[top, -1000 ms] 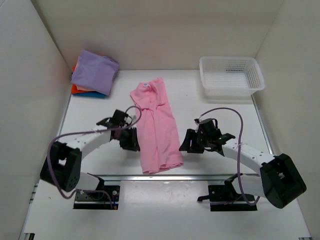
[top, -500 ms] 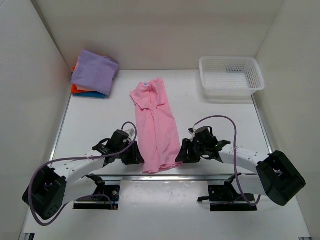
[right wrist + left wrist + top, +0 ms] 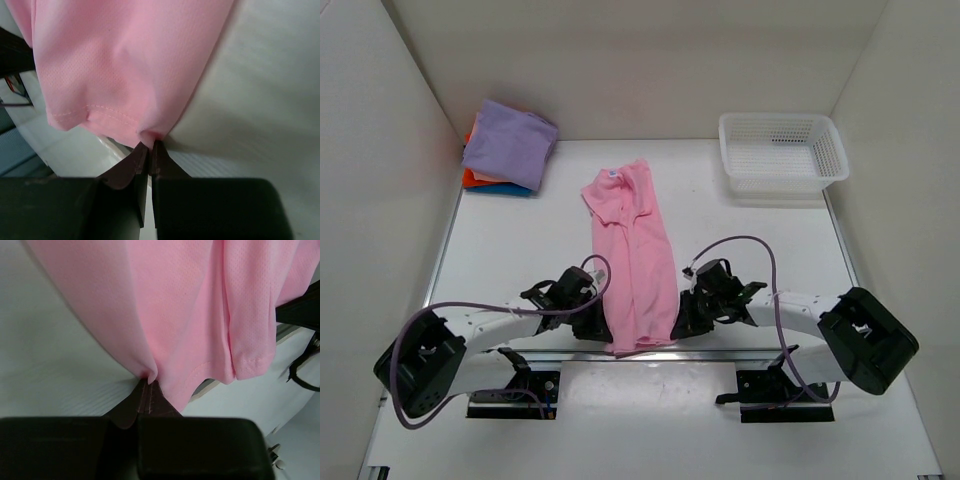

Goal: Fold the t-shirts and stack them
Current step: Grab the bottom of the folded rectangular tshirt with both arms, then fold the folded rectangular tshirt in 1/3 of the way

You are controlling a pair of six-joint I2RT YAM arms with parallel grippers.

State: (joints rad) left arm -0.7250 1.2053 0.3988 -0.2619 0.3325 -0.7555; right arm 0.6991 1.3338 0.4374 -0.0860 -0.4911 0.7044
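Both grippers are being shown with jaws pressed together on cloth: the left gripper point(image 3: 601, 328) is pinching the near left corner of the pink t-shirt point(image 3: 632, 255), and the right gripper point(image 3: 678, 322) is pinching the near right corner in the same way. In each wrist view a small pucker of pink cloth is being caught between the closed fingertips, just above the stitched hem. The pink t-shirt is being presented as a long narrow strip down the middle of the table point(image 3: 520, 250), its sides turned in, with the collar and white neck label point(image 3: 610, 173) at the far end and the hem at the near edge between the two arms. The lengthwise folds are being judged as done. The crosswise fold, carrying the hem toward the collar, is being judged as the step in hand and not yet made, and transfer to the stack is being left for afterwards. At the far left corner, well apart from both grippers, folded shirts are being displayed in a stack: a lavender t-shirt point(image 3: 510, 140) on top, with an orange t-shirt, a peach t-shirt and a blue t-shirt point(image 3: 517, 189) showing at the edges beneath it. Four shirts are thus being counted as finished, as far as can be seen, and one as in progress. At the far right, the white mesh basket point(image 3: 785, 182) is being shown with nothing visible inside it, and no shirt is touching it.
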